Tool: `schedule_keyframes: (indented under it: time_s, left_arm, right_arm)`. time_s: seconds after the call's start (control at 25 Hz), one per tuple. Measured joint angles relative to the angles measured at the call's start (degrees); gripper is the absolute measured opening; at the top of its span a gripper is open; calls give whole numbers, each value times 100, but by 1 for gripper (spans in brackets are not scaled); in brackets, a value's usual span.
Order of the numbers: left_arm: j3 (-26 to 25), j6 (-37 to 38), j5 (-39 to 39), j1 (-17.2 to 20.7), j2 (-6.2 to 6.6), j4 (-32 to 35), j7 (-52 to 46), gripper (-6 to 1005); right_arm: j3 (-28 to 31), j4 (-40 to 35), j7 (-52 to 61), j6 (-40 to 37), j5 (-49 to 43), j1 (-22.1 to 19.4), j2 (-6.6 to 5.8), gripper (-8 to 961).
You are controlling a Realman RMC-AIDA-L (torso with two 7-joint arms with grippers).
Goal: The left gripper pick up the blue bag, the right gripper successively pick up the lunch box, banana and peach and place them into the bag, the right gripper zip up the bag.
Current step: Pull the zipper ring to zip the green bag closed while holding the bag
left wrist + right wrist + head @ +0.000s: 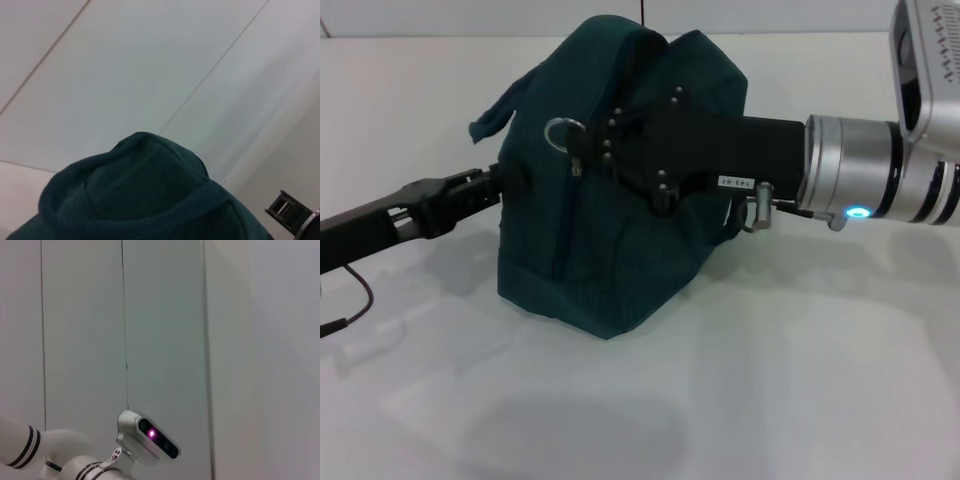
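Note:
The blue bag (610, 250) stands upright on the white table (800, 380) in the head view, its zipper drawn along the top and side. My left gripper (508, 183) reaches in from the left and is closing on the bag's side fabric, below a loop handle (505, 105). My right gripper (582, 150) comes in from the right across the bag's top, its fingers closed at the metal ring pull (563, 133) of the zipper. The left wrist view shows the bag's fabric (140, 195) close up. The lunch box, banana and peach are out of view.
A thin dark cable (355, 295) hangs from the left arm. The right wrist view shows only wall panels and a white robot camera housing (147, 435). Part of the right arm (290, 212) shows in the left wrist view.

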Motion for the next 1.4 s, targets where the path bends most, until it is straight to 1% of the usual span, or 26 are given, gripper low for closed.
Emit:
schedule_keyframes:
  time_s: [0.12,0.32,0.52,0.68,0.84,1.04,1.4]
  left_arm:
    - [12,2,12,16,-48,0,15,199]
    - [15,15,1,24,-77,-151,309,165]
    - [24,50,-3,-9,-84,-378,623,131]
    - [38,78,11,-14,-89,-421,705,96]
    - [78,236,21,-43,-94,-428,760,70]
    - [341,291,8,-86,-108,-441,779,54]
    - [740,300,48,-209,-108,-549,786,52]
  right_arm:
    - [2,-10,3,-5,0,-9,-5,9]
    - [12,28,54,-10,101,-17,-10,9]
    - [53,82,337,-22,382,-131,-26,9]
    - [295,219,621,-72,444,-195,-36,9]
    - [630,548,820,-310,446,-160,-30,9]
    - [774,652,913,-465,469,-150,-34,10]
    - [849,659,942,-450,530,-147,-46,10]
